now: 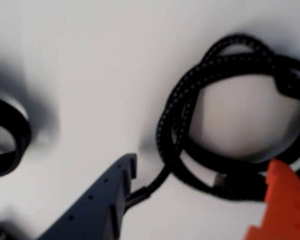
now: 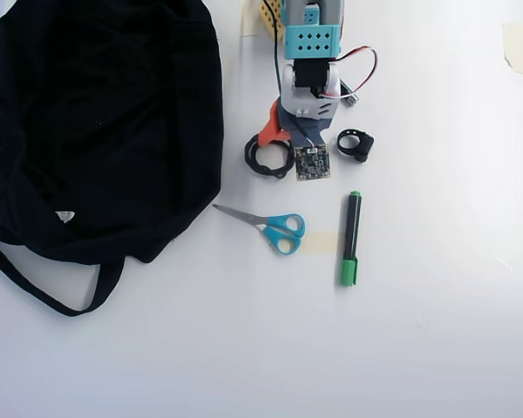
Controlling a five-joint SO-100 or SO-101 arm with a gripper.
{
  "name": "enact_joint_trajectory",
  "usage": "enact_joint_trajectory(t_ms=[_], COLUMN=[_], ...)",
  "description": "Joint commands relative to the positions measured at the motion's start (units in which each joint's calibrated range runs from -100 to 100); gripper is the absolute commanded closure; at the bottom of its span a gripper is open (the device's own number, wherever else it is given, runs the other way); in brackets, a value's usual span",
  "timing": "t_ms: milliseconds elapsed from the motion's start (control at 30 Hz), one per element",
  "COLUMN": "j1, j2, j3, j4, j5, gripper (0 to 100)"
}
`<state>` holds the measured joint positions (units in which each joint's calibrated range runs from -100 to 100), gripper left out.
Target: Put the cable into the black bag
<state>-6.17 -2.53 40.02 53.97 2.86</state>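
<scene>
A: Cable first, since that is the job, but take it by size. What is biggest?

B: Bag (image 2: 105, 122), filling the upper left of the overhead view, soft black fabric slumped flat on the white bench (image 2: 436, 348), strap trailing toward the lower left. Next the arm at top centre, then scissors (image 2: 275, 228) and a green marker (image 2: 349, 239) below the middle.

A: And the cable itself?

B: Cable (image 1: 225, 125) lies on the bench as a small loose coil, just right of the bag's edge in the overhead view and partly under the arm. In the wrist view it fills the right half, braided, several turns overlapping. A small black ring (image 1: 7, 135) sits at the left edge, well apart from it.

A: The tool?

B: Tool (image 1: 202, 175) stands spread: blue finger at lower centre, orange finger at lower right, with the coil's lower arc between them. Nothing is pinched. The blue tip looks to be at or touching a stray strand, though blur makes that uncertain.

A: How will it handle?

B: I judge it light and limp, so it will sag and may uncoil when lifted. The braid should give fair grip. Best hold is across the bundled turns at the lower arc, catching all strands, not the single loose end.
</scene>
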Motion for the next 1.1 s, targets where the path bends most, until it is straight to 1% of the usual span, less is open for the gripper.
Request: enact_joint_trajectory(t_ms=[0, 200, 667, 767, 867, 900, 1067], j1=[0.26, -0.19, -0.19, -0.11, 0.11, 0.34, 0.49], j2=[2.7, 5.77, 5.85, 5.85, 5.77, 5.77, 5.69], j3=[-1.2, -1.2, -1.29, -1.2, -1.2, -1.2, -1.2], j4=[-2.98, -7.46, -7.46, -7.37, -7.37, -7.37, -7.37], j5=[0.29, 0.29, -0.34, -0.39, -0.39, -0.39, -0.39], gripper=[67, 67, 68, 73, 81, 85, 95])
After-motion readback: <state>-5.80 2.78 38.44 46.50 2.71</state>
